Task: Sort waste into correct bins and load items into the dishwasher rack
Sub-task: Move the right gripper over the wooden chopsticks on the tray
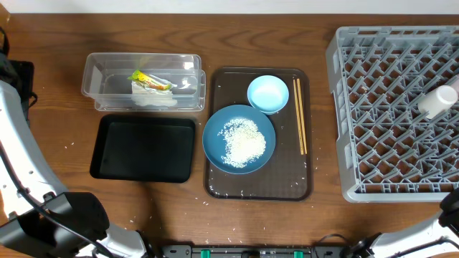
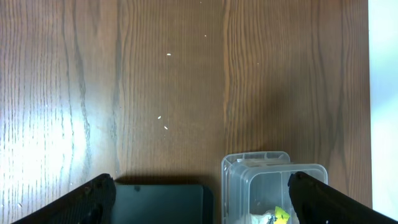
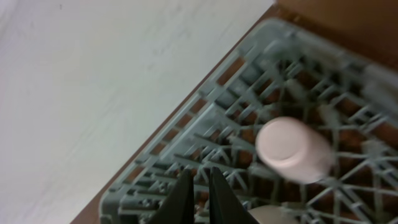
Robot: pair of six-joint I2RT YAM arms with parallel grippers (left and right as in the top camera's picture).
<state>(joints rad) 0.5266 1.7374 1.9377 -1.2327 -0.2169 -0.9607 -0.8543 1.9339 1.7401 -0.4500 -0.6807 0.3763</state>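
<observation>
A dark wood-grain table [image 1: 57, 43] spreads before me, with a brown serving tray [image 1: 287, 172] with rounded corners lying flat near its middle. Past the table's edge I see a plain white surface [image 3: 93, 74].

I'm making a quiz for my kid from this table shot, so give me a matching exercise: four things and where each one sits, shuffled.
Things:
1. wrapper
2. heap of rice
3. chopsticks
4. cup

Places:
A. in the grey rack
B. in the blue dish
C. in the clear tub
D. on the brown tray

Pairs: 1-C, 2-B, 3-D, 4-A
</observation>
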